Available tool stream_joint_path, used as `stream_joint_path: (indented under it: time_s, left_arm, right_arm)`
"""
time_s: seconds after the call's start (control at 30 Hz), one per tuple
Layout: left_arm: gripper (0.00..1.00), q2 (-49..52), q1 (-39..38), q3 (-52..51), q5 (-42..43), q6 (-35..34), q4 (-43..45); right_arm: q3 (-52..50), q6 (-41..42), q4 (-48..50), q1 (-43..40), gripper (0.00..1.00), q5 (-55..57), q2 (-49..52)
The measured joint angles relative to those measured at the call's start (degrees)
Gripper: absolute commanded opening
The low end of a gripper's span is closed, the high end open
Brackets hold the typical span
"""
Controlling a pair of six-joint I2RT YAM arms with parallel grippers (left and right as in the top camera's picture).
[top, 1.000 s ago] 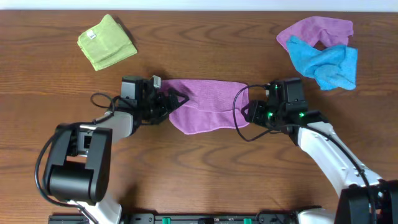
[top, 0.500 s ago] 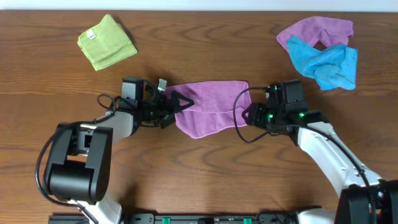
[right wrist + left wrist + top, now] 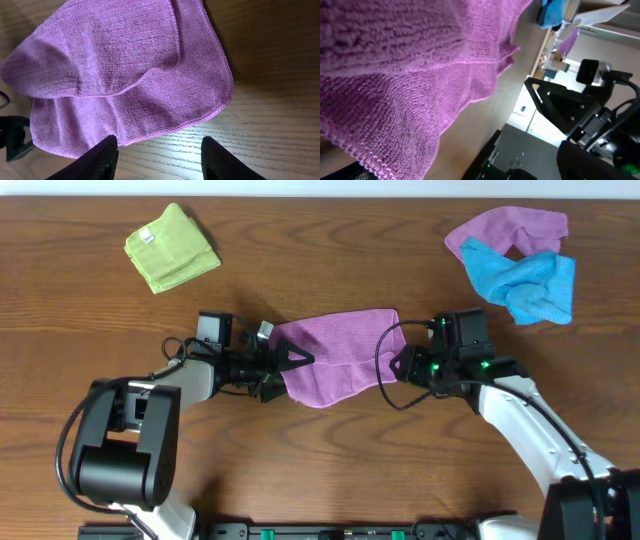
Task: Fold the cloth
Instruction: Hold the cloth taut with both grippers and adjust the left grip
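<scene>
OK, L gripper was clamped on the cloth at its left edge, w/ that side bunched and lifted off the table. L wrist cam showed mostly purple pile, so I couldn't see the fingers there. R gripper was partly open, fingertips just short of the cloth's near hem, not gripping. Cloth sat mid-table btw both arms, one layer doubled over another. Green cloth lay back left. Blue cloth partly overlapped a 2nd purple cloth back right.
</scene>
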Motion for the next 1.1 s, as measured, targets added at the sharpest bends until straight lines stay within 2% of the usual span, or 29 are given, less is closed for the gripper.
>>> stream_joint_path:
  time_s: [0.27,0.5,0.8,0.87,0.9,0.97,1.0,1.07,1.1]
  left_arm:
    - [0.95,-2.8,0.0,0.0,0.3,0.7,-1.4]
    - [0.95,-2.9,-0.3,0.0,-5.1,4.5,-8.9]
    - [0.95,-2.9,-4.5,0.0,-10.4,5.9,-9.4]
    - [0.98,-2.9,-5.9,0.0,-12.0,5.9,-9.4]
    - [0.92,-2.9,-6.6,0.0,-12.4,5.9,-9.3]
    - [0.53,-3.2,-7.4,0.0,-13.8,5.6,-9.4]
    - [0.4,-3.2,-7.7,0.0,-14.5,5.8,-9.5]
    - [0.24,-3.2,-7.8,0.0,-15.5,5.8,-9.4]
    - [0.19,-3.2,-7.8,0.0,-16.0,5.7,-9.4]
  right_arm:
    - [0.0,0.0,0.0,0.0,0.55,1.4,0.0]
    - [0.0,0.0,0.0,0.0,0.55,2.6,0.0]
    - [0.0,0.0,0.0,0.0,0.55,2.8,0.0]
    - [0.0,0.0,0.0,0.0,0.55,2.9,0.0]
    - [0.0,0.0,0.0,0.0,0.55,3.1,0.0]
    - [0.0,-0.1,0.0,0.0,0.55,3.5,0.0]
    - [0.0,-0.1,0.0,0.0,0.55,3.6,0.0]
    - [0.0,-0.5,0.0,0.0,0.55,3.8,0.0]
    - [0.0,-0.6,0.0,0.0,0.55,4.0,0.0]
